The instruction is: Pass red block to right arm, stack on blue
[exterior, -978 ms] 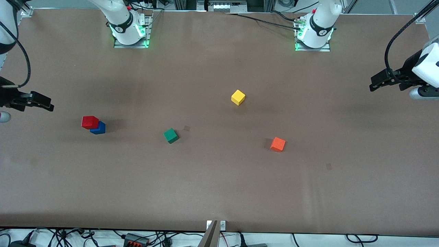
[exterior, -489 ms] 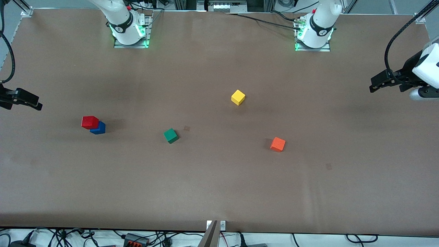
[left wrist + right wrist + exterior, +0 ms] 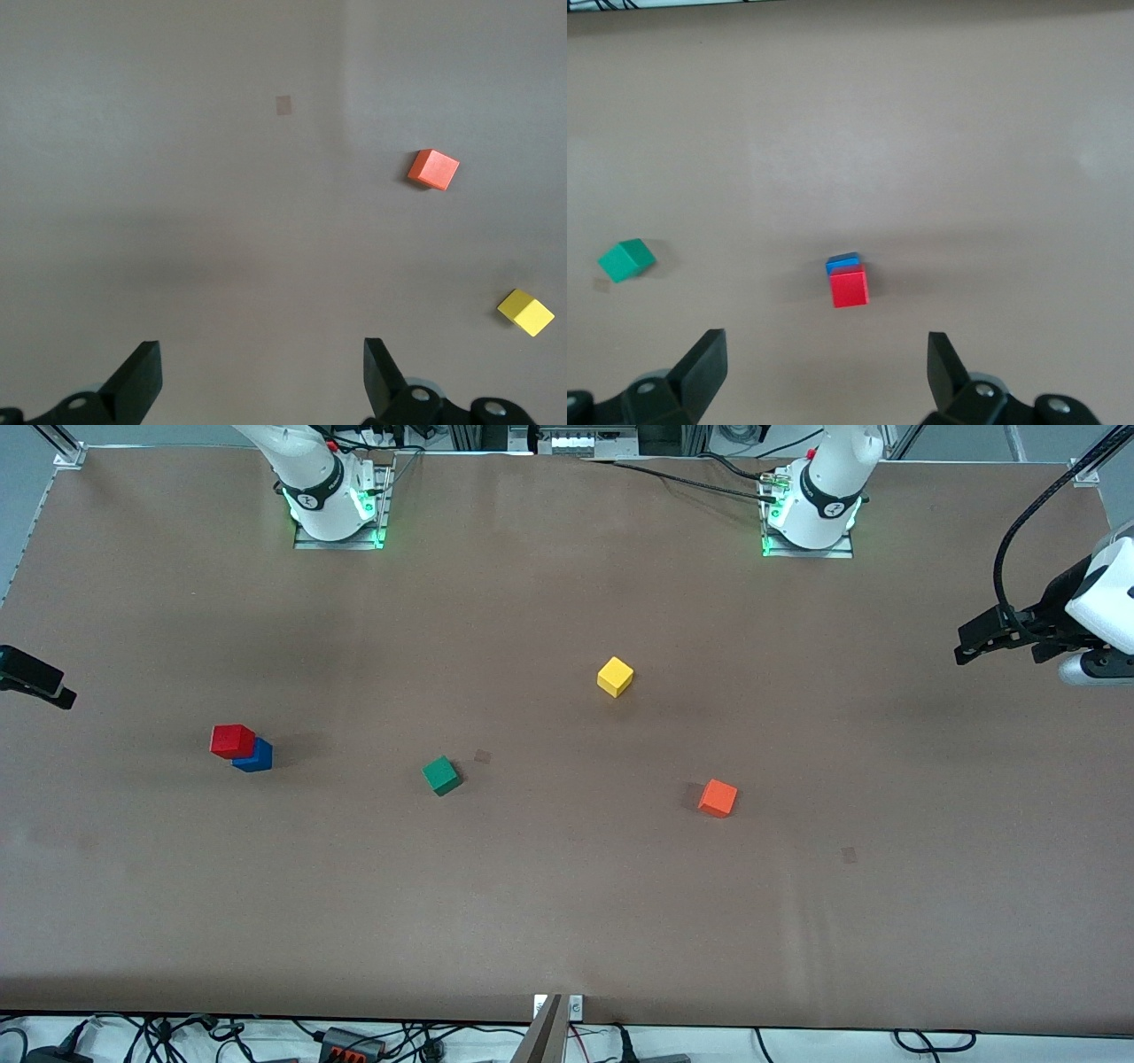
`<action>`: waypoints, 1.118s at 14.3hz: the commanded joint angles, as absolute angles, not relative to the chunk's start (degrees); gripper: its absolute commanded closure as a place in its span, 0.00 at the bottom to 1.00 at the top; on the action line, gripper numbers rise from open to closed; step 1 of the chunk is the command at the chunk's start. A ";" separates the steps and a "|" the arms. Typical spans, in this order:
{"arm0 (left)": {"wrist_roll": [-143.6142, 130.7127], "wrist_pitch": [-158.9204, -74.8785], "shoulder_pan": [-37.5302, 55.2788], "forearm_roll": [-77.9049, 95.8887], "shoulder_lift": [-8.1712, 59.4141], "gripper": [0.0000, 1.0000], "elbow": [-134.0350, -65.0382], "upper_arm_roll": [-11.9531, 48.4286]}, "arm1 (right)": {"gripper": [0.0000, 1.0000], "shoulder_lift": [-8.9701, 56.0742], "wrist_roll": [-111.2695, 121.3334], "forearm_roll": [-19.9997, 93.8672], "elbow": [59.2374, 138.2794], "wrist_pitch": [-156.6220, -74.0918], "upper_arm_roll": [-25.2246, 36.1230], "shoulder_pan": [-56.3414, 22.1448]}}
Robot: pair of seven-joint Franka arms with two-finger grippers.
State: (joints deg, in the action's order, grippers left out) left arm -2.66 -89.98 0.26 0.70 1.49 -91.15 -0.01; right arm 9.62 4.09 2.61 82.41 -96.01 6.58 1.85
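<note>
Brown table (image 3: 567,912), red block (image 3: 232,740) on blue (image 3: 259,758), cables (image 3: 177,1036) along edge.

Table (image 3: 567,921): I see one brown surface, carrying both arm bases along its top edge. Lying directly on it: blue cube (image 3: 259,759), toward the right arm's end; green cube (image 3: 441,775), mid-table; yellow cube (image 3: 615,677), farther from the front camera than the green; orange cube (image 3: 718,798), toward the left arm's end.
</note>
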 commanded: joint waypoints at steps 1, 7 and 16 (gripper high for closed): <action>-1.67 -88.59 0.35 0.61 2.72 0.00 -88.95 -0.09 | 0.00 8.44 2.01 1.50 82.97 -94.92 2.90 4.04; -1.93 -88.59 0.62 0.62 2.72 0.00 -88.77 1.14 | 0.00 4.15 3.52 -1.23 90.76 -98.15 2.81 3.16; -1.32 -88.59 0.44 0.70 2.72 0.00 -88.77 1.05 | 0.00 -1.85 2.28 -4.21 99.94 -103.45 2.81 3.34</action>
